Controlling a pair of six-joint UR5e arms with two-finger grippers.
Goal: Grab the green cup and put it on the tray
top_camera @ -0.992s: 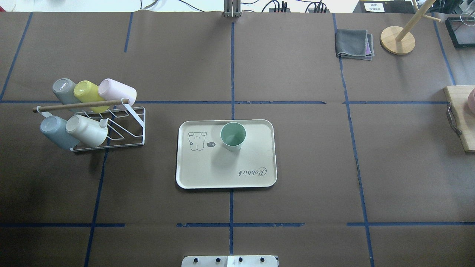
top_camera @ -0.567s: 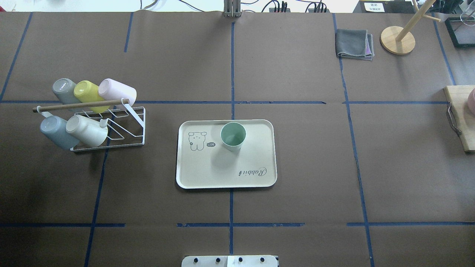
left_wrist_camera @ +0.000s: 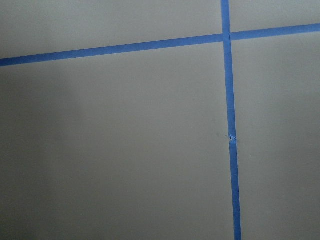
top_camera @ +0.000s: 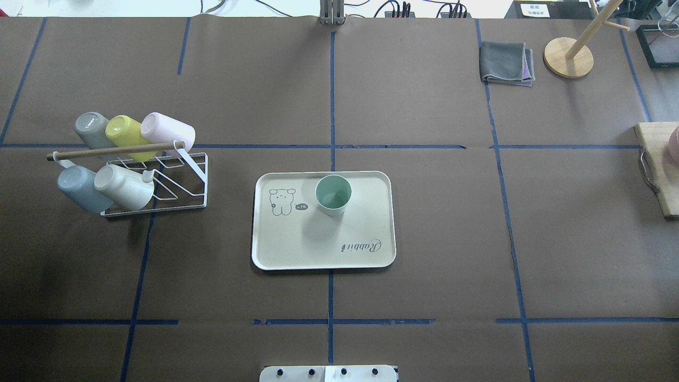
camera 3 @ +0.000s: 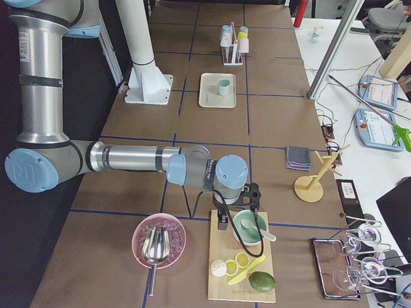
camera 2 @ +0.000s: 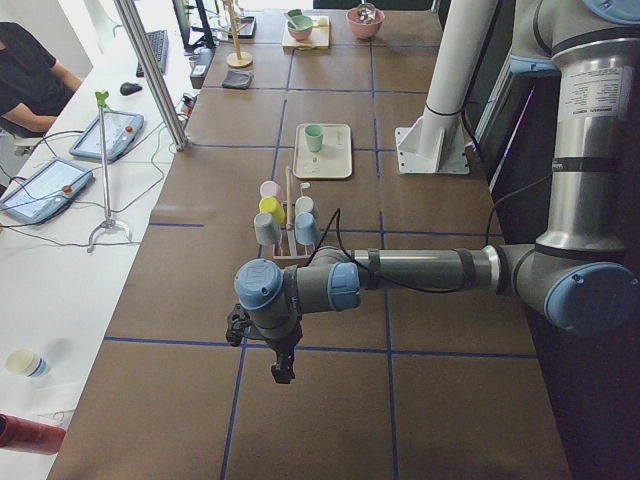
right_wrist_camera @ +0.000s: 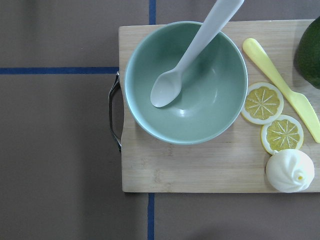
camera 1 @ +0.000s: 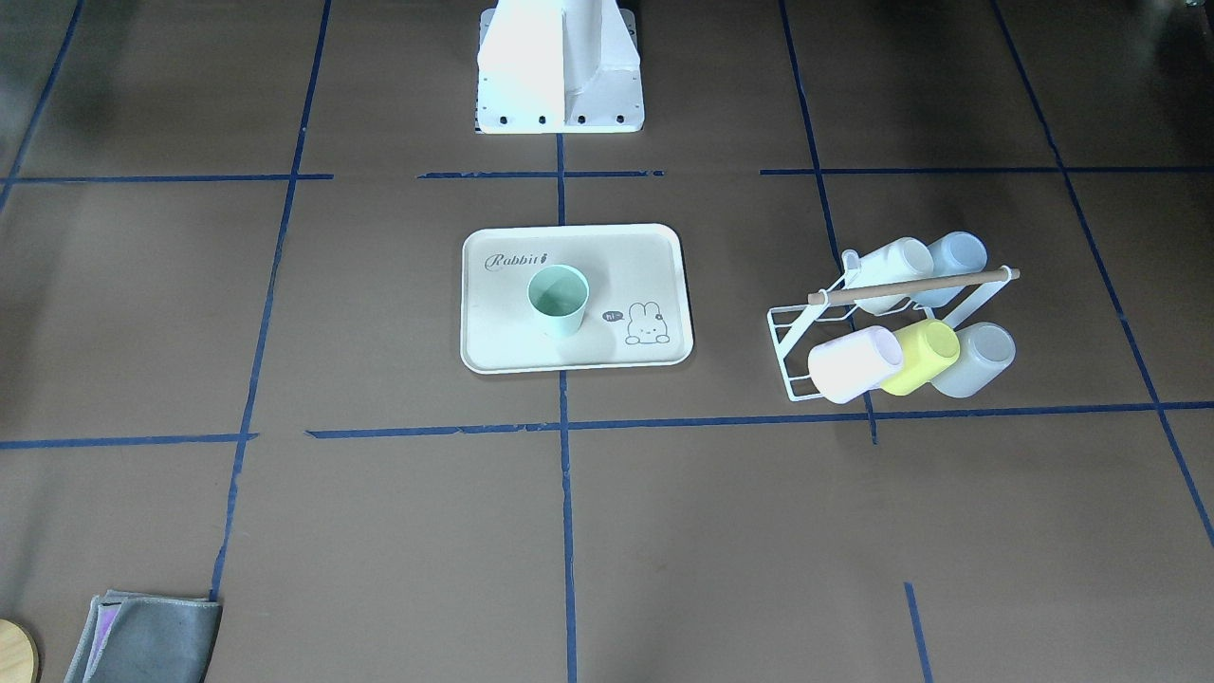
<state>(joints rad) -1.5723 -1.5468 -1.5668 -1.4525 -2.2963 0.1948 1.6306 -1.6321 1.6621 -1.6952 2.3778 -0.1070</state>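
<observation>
Nothing has moved over the last second: everything on the surface (top_camera: pixel 424 239) lies exactly as before. Farthest left, the left arm's fingers (camera 2: pixel 283 373) hang over a bare stretch crossed by blue tape (left_wrist_camera: pixel 227 125), well apart from the rack. They show only small and dark in the left side view, so I cannot tell whether they are open or closed. Next comes the white wire cup rack (top_camera: pixel 116 150), holding five pastel cups (top_camera: pixel 124 187) tipped on their sides. At the centre, the green cup (top_camera: pixel 333 195) stands upright, mouth up, on the tray (top_camera: pixel 297 246), in its far half, just beside the bunny drawing (top_camera: pixel 282 201). Farther right lie a folded grey cloth (top_camera: pixel 505 62) and a wooden stand (top_camera: pixel 568 57). At the right end, the right arm's fingers (camera 3: pixel 222 222) hover over a cutting board (right_wrist_camera: pixel 200 170), apparently beside its green bowl (right_wrist_camera: pixel 200 115) and white spoon (right_wrist_camera: pixel 192 50). I cannot tell whether these fingers are open or closed either.
</observation>
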